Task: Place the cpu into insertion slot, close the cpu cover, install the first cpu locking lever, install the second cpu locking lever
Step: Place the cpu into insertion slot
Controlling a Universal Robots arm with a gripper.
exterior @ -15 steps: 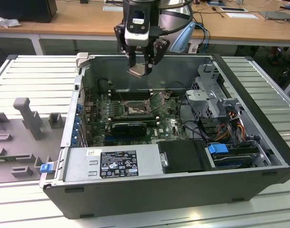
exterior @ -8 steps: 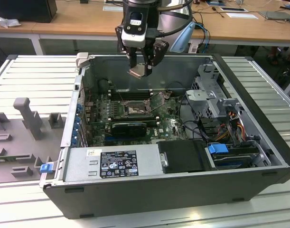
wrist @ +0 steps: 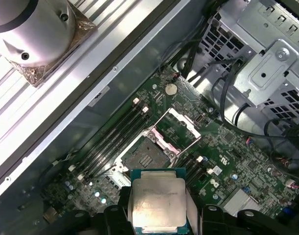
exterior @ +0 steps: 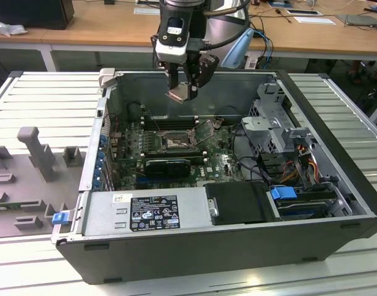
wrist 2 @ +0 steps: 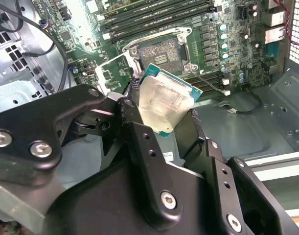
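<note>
Four steps are judged outstanding. The cpu (wrist 2: 164, 105) is clamped by its edges between the closed fingers (wrist 2: 139, 147), held above the empty insertion slot (exterior: 176, 142) toward the far side of the computer case (exterior: 237, 246). The cpu cover (wrist: 187, 125) is seen swung open.

The cpu (wrist 2: 164, 105), in the pincer (exterior: 182, 91), hangs above the insertion slot (exterior: 174, 142).

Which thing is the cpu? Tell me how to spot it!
Look at the big open computer case, then at the robot's black hand hovering above the green board inside. Pinched in that hand is the cpu, a thin little square. Its face is shiny silver with a green rim, unlike the dark insertion slot below it.
</note>
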